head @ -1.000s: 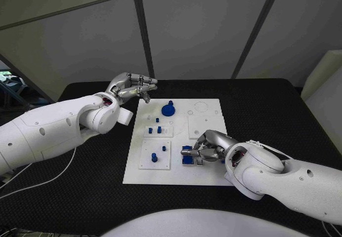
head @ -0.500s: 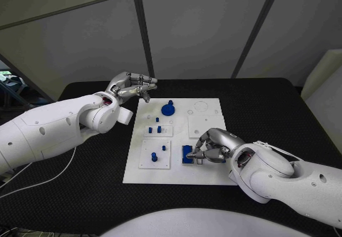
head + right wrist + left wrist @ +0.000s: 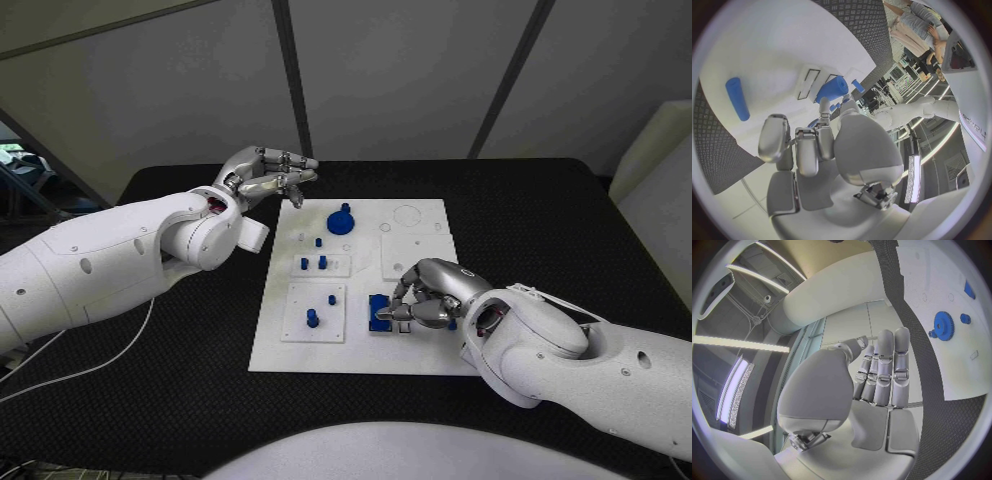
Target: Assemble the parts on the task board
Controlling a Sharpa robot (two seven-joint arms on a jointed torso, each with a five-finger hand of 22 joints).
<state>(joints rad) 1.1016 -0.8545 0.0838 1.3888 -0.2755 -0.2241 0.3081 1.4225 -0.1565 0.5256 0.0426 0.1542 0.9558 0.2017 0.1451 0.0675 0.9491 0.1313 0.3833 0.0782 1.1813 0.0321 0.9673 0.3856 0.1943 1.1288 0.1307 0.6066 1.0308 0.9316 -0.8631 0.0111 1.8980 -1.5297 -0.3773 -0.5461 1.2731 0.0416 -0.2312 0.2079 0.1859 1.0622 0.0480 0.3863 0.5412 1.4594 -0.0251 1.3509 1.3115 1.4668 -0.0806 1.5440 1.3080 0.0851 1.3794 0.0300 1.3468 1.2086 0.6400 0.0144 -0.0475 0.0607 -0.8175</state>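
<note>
**Right hand stays on the blue block**

My right hand [image 3: 427, 298] has its fingers [image 3: 395, 313] curled onto the blue part [image 3: 379, 310] near the task board's [image 3: 418, 355] near edge. Over the last second the hand eased to the right and the part now stands squarer; I judge it's seating. The left hand [image 3: 270, 176] hasn't budged, fingers partly open and empty, hovering off the board's far-left corner beside the blue gear [image 3: 340, 221]. Bare tabletop [image 3: 548, 220] lies open to the right; the board's near edge sits close.
</note>
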